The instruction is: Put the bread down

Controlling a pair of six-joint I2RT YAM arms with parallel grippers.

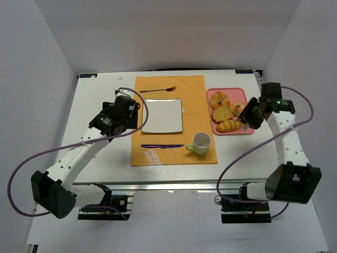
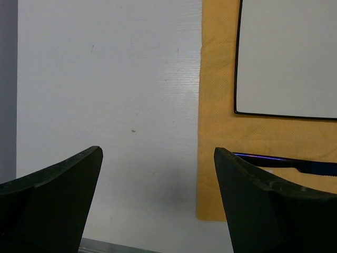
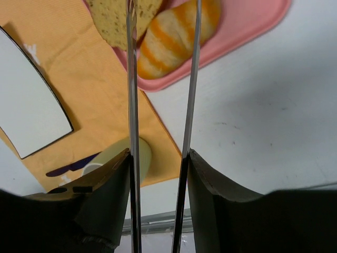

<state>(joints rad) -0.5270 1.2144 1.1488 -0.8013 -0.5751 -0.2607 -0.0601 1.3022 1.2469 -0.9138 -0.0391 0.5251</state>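
Observation:
Several breads lie in a pink tray (image 1: 248, 132) at the right: a round bun (image 1: 219, 99), a seeded slice (image 1: 222, 113) and a striped roll (image 1: 228, 126). My right gripper (image 1: 248, 117) is shut on metal tongs (image 1: 241, 112) over the right side of the tray. In the right wrist view the gripper (image 3: 158, 158) holds the tongs (image 3: 131, 95), whose arms straddle the striped roll (image 3: 168, 37) beside the seeded slice (image 3: 110, 21); the tips are out of view. A white square plate (image 1: 162, 116) lies on the orange placemat (image 1: 195, 95). My left gripper (image 1: 132, 109) is open and empty, left of the plate.
A fork (image 1: 158, 89) lies behind the plate, a blue knife (image 1: 162, 146) in front of it, and a pale green cup (image 1: 201, 142) at the front right of the mat. The left wrist view shows the plate corner (image 2: 289, 58) and the knife (image 2: 284, 161).

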